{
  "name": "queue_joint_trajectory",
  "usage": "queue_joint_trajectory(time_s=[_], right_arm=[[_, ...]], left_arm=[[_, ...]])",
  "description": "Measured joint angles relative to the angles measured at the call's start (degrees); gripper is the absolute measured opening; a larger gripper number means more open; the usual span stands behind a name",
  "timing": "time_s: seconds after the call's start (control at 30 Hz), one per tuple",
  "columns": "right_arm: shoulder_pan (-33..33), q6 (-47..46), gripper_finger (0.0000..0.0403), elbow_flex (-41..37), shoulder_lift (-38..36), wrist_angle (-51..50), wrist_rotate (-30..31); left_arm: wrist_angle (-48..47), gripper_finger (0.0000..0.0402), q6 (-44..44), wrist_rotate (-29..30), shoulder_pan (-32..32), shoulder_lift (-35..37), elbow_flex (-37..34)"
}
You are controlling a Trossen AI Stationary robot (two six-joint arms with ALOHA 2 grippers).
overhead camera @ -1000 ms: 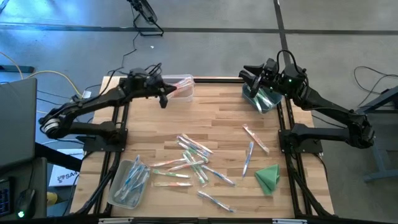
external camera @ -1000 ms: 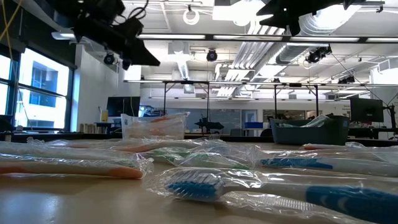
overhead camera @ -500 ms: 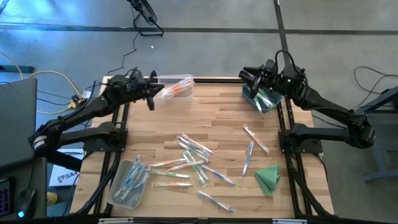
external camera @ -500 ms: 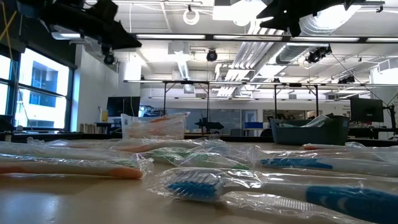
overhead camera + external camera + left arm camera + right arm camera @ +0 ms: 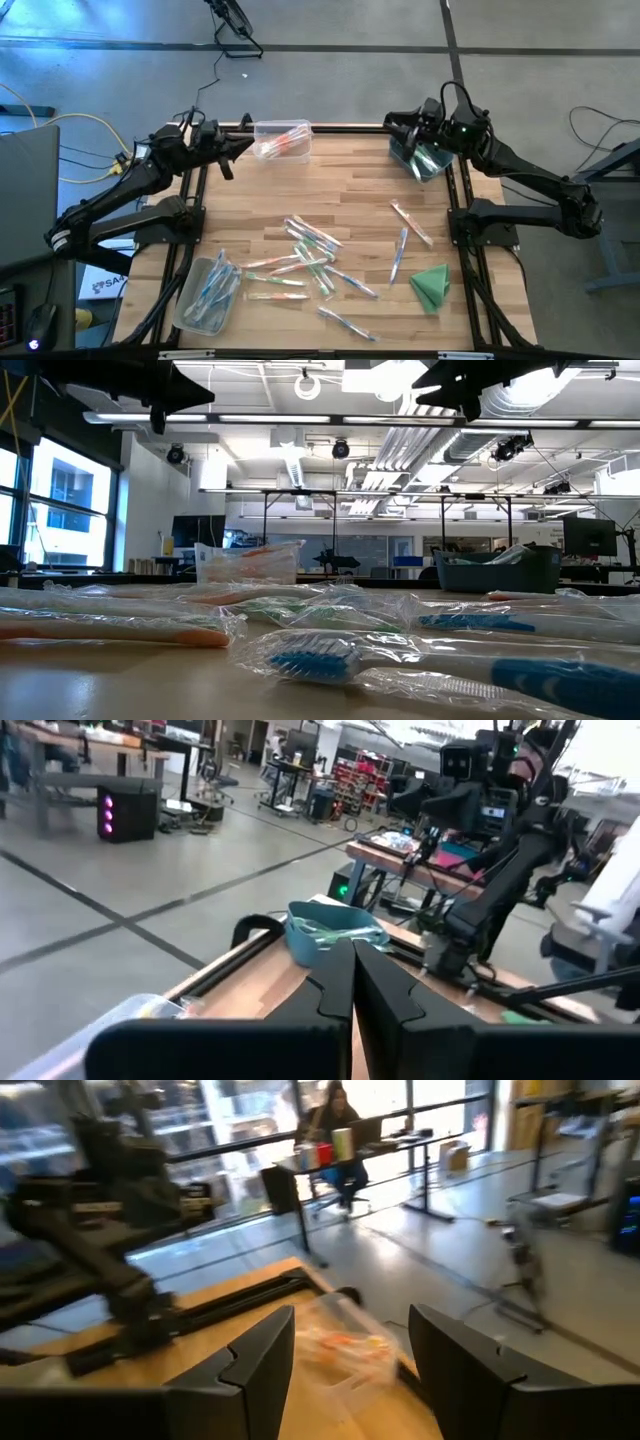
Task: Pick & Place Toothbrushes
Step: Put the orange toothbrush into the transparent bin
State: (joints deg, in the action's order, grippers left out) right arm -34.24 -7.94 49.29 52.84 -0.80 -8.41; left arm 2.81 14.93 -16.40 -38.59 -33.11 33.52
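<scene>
Right pincer (image 5: 393, 124) open above teal bin (image 5: 424, 160), toothbrushes (image 5: 283, 143) in clear bin (image 5: 262, 133)

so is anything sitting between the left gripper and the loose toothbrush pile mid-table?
Nothing visible. The left gripper, jaws shut, is at the far left corner by the clear bin; only bare tabletop lies between it and the toothbrushes.

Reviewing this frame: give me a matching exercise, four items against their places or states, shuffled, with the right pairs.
Items:
1. left gripper
2. right gripper
3. folded green cloth
4. clear bin with orange toothbrushes

Places or states:
A. table's near right corner
B. shut, just off the table's far left corner
C. far edge of the table, left of centre
D. open, by the teal bin at the far right

Pairs: 1-B, 2-D, 3-A, 4-C
</scene>
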Motion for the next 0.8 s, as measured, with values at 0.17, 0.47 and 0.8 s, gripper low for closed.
queue_joint_trajectory(time_s=[0.17, 0.47, 0.8], right_arm=[[0.4, -9.81, 0.0191, -0.01, 0.0, -2.78, -5.41], [6.69, -19.58, 0.0191, -0.02, 0.0, -20.85, -6.61], [15.15, -32.57, 0.0191, -0.02, 0.46, -34.38, 5.98]], left_arm=[[0.02, 0.0, 0.74, -0.03, 0.0, -0.02, 0.0], [0.02, 0.0, 0.4, -0.03, 0.0, -0.02, 0.0], [0.04, 0.0, 0.38, 0.77, 0.0, -0.04, 0.0]])
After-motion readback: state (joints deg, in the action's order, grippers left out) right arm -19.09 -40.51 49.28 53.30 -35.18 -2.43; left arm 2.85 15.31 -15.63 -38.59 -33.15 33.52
